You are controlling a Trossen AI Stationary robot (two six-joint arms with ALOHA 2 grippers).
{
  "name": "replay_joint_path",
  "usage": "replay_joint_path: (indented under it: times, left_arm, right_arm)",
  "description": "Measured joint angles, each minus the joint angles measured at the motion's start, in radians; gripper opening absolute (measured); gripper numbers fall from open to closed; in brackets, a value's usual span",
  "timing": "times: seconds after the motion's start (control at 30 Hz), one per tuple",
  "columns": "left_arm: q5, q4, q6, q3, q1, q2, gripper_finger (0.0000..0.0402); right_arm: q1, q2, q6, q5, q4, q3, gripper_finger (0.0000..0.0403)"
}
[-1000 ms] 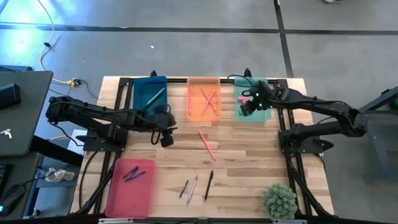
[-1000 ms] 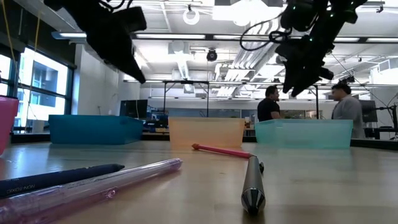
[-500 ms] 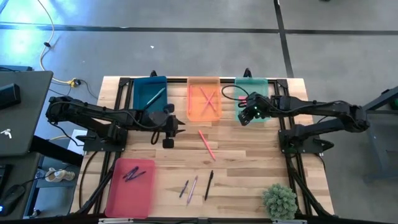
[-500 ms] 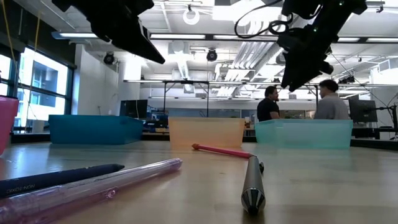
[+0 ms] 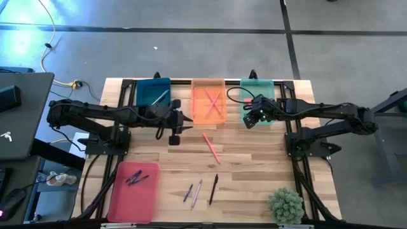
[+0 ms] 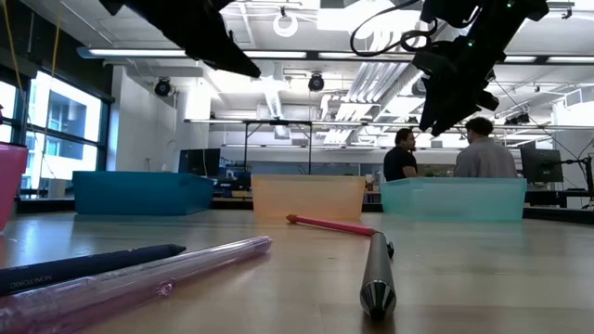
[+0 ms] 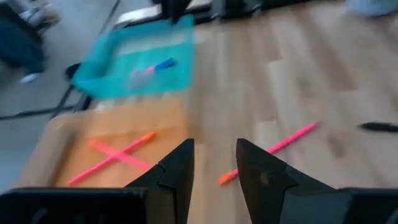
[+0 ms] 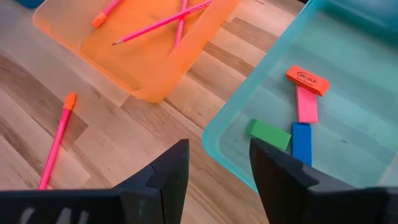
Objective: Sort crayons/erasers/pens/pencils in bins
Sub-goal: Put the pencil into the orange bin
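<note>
High view showed my left pincer (image 5: 176, 126) above bare table (image 5: 254, 165) beside the orange bin (image 5: 208, 101), my right pincer (image 5: 252, 117) over the mint bin (image 5: 257, 87). Low view: a dark pen (image 6: 88, 264) bore white lettering too small to read. Left wrist view: fingers (image 7: 176, 171) parted, empty. Right wrist view: fingers (image 8: 166, 174) released; erasers (image 8: 297, 122) lay in the mint bin, the red one's print illegible.

You see bins teal (image 5: 152, 93), orange (image 5: 208, 102), mint (image 8: 348, 56), pink-red (image 5: 133, 191) | erasers (image 8: 301, 111) red, pink, green, blue | loose pencil (image 5: 211, 147) pink | table (image 5: 254, 172) light wood planks
</note>
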Motion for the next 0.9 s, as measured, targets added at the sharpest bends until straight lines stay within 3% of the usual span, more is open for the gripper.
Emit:
replay_joint_path:
  times: [0.17,0.23,0.5,0.73,0.9]
  left_arm:
    - [-0.190,-0.118,0.037,0.070,0.020,0.000,0.0139]
    - [-0.209,-0.129,0.077,0.100,0.032,0.000,0.0153]
    - [0.065,-0.131,0.135,0.191,0.112,0.036,0.0161]
    - [0.184,-0.186,0.192,0.249,0.124,0.202,0.0161]
    - [0.192,-0.288,0.249,0.305,0.081,0.341,0.0161]
  right_arm:
    - [0.000,0.000,0.000,0.000,0.000,0.000,0.0162]
    - [0.000,0.000,0.000,-0.001,0.000,0.000,0.0162]
    - [0.000,0.000,-0.005,-0.001,0.000,0.000,0.0162]
    - [0.000,0.000,-0.005,-0.001,0.000,0.000,0.0162]
    - [0.000,0.001,-0.007,-0.001,0.001,0.000,0.0162]
